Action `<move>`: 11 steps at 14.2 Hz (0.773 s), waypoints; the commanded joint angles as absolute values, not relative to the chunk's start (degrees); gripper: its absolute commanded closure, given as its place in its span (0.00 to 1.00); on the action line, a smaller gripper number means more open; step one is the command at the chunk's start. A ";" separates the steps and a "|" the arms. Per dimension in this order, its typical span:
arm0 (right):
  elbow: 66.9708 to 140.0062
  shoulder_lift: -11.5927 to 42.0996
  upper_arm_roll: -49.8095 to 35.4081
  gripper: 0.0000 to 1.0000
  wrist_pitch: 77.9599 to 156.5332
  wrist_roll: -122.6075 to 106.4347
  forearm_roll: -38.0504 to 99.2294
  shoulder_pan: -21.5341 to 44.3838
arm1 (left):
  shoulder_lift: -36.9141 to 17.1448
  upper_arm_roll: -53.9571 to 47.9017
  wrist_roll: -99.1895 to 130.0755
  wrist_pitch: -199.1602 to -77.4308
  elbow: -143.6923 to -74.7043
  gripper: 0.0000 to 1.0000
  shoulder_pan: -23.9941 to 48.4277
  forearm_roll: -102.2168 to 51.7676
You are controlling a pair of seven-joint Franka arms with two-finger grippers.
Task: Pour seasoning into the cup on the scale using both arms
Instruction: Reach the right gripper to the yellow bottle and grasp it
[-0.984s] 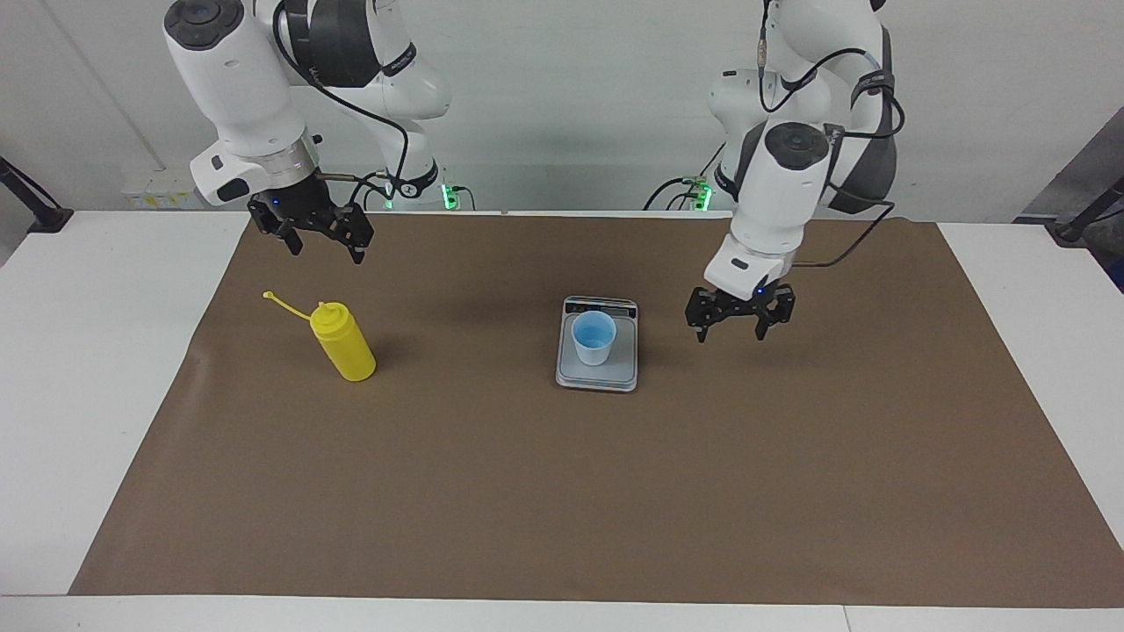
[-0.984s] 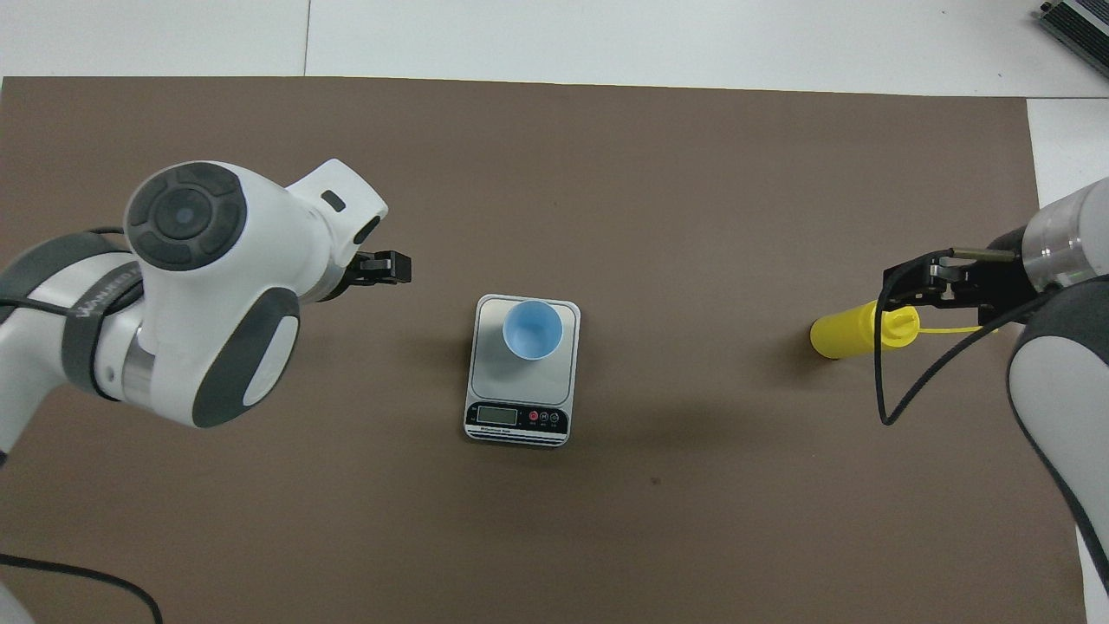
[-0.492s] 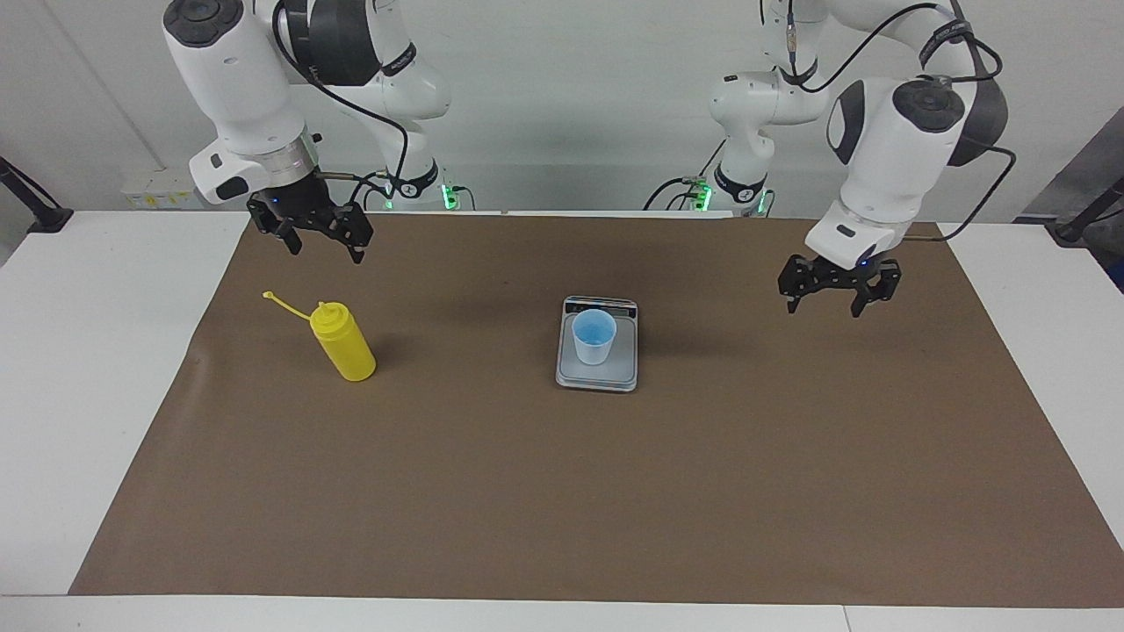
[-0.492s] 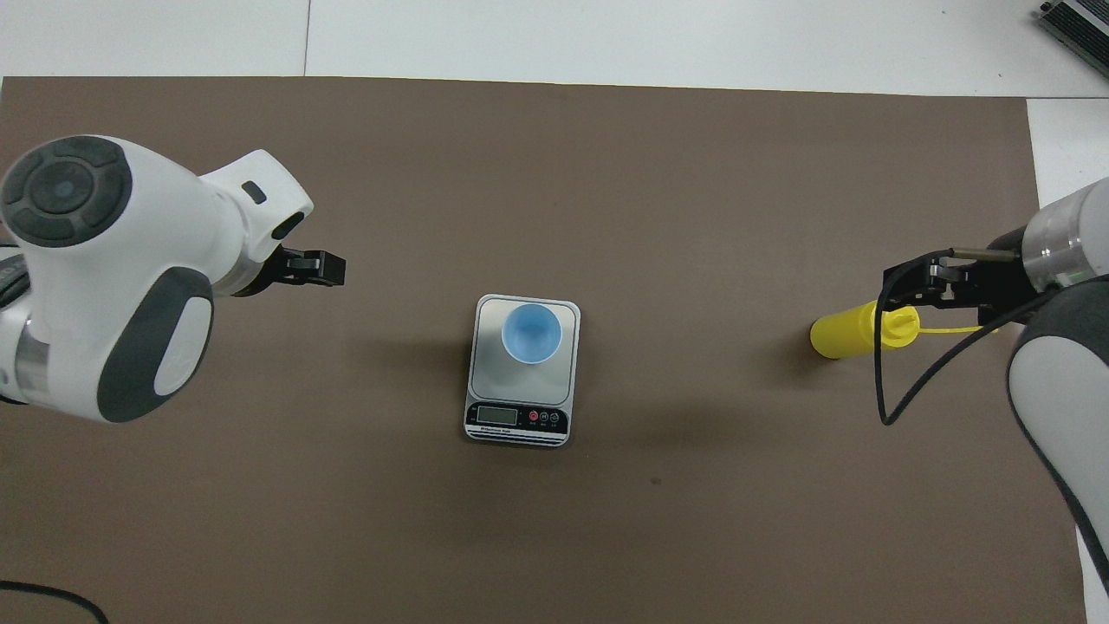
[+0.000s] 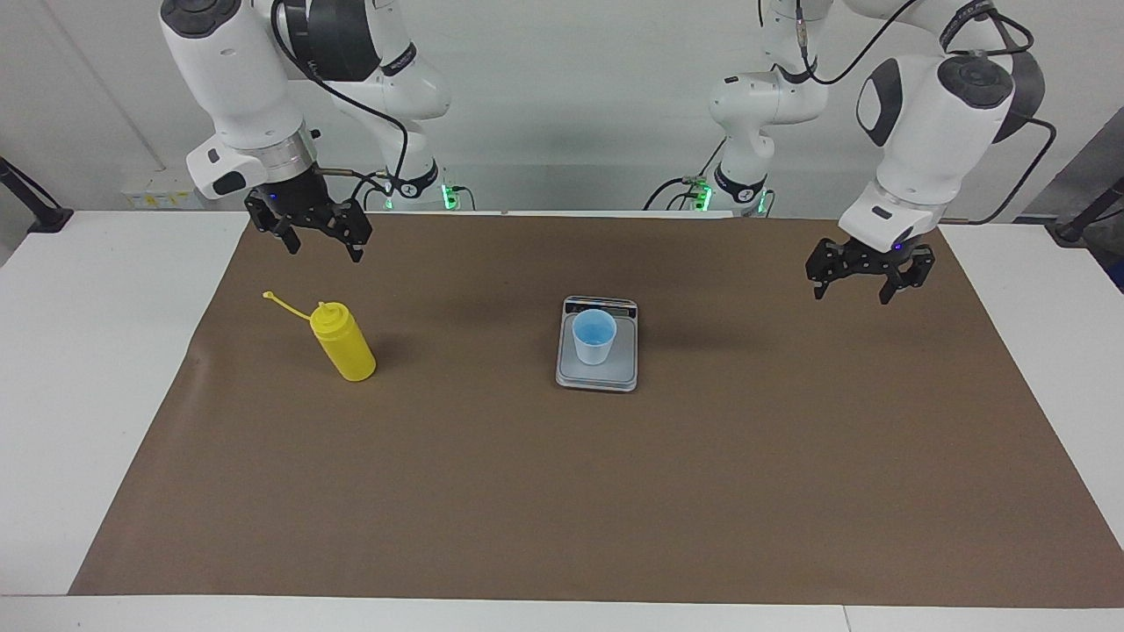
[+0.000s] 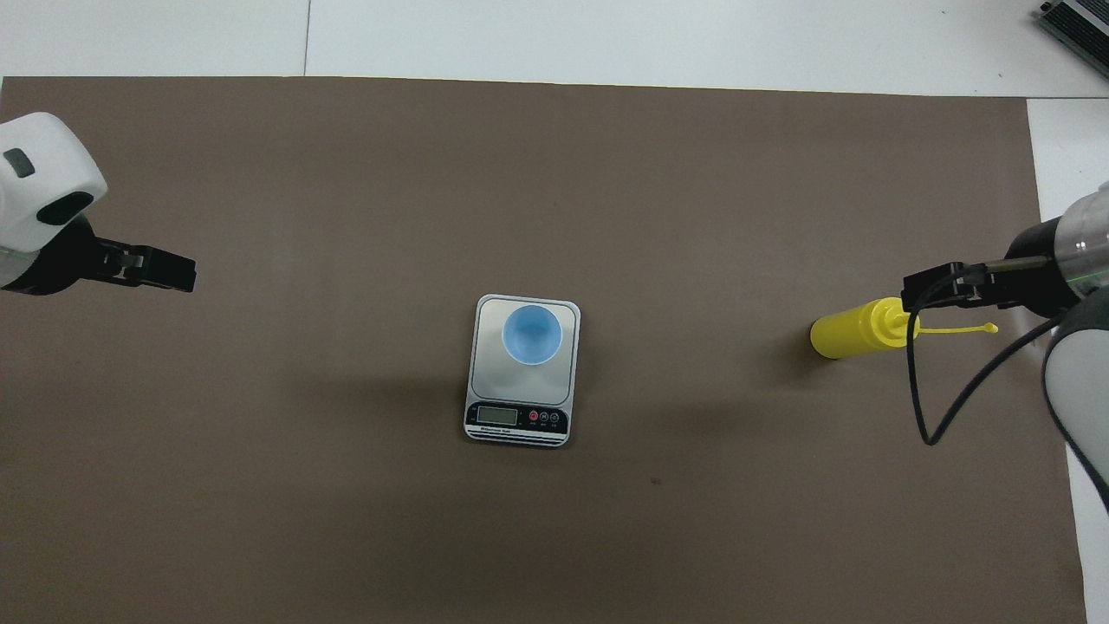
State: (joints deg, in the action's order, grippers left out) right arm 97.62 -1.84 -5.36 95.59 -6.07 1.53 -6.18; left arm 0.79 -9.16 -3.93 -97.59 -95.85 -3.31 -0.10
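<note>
Presently both claws hang spread and empty, right gripper (image 5: 309, 230) over the seasoning (image 5: 346, 344) near its desk edge, left gripper (image 5: 869, 272) waiting aside, cup (image 5: 594, 336) centred on scale (image 5: 597, 376) mid-desk for weighing.

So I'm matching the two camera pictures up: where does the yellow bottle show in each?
Facing view: the bottle stands toward the picture's left, under the right gripper.
Overhead view: the bottle shows at the picture's right.
Shared landmark: the scale holding the cup.
</note>
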 commanded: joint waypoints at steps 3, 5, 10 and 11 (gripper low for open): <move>105.64 -4.57 -5.45 0.00 102.30 -30.79 10.27 -13.79 | -3.25 -9.84 -4.31 -93.51 -89.21 0.00 -4.31 -0.27; 108.09 -4.57 -5.45 0.00 104.58 -40.47 12.56 -16.51 | -2.90 -9.93 -4.39 -92.73 -89.82 0.00 -4.22 -0.09; 115.39 -4.22 -5.45 0.00 111.00 -63.86 20.03 -23.72 | -0.09 -9.93 -4.57 -93.52 -94.66 0.00 -5.01 -0.18; 116.18 -3.87 -5.45 0.00 111.79 -67.64 21.52 -24.77 | -0.09 -10.02 -4.57 -93.52 -94.75 0.00 -5.01 -0.18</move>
